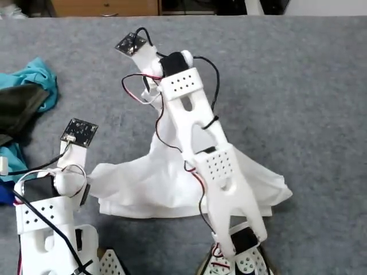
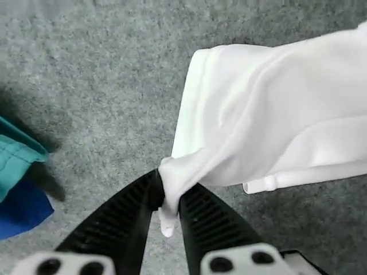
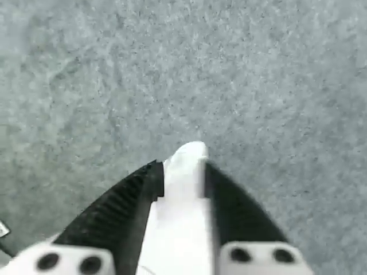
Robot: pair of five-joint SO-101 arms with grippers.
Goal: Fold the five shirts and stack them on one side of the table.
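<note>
Item 1, white shirt (image 1: 143, 192): lies near the middle of the grey table (image 1: 309, 86), towards its near edge, spread wide and low. Its upper middle is drawn up into a peak beneath the right arm (image 1: 215, 160). A folded hem runs along the near side.

Item 2, left gripper (image 2: 170, 200): black ribbed fingers pressed together on a bunched corner at the left end of the white shirt, and a small tuft of cloth pokes out between them. The left arm (image 1: 49, 223) stands at the near left of the table.

Item 3, right gripper (image 3: 183, 169): fingers slightly open around a strip of white cloth, whose rounded end shows just past the tips, above bare grey table. The right arm reaches from the near edge across the shirt towards the far side.

Item 4, heap at the left edge of the table, well apart from the white shirt: a teal shirt (image 1: 40, 74) with a dark shirt (image 1: 20, 106) crumpled against it, and a blue cloth (image 2: 20, 209) beside the teal one.
</note>
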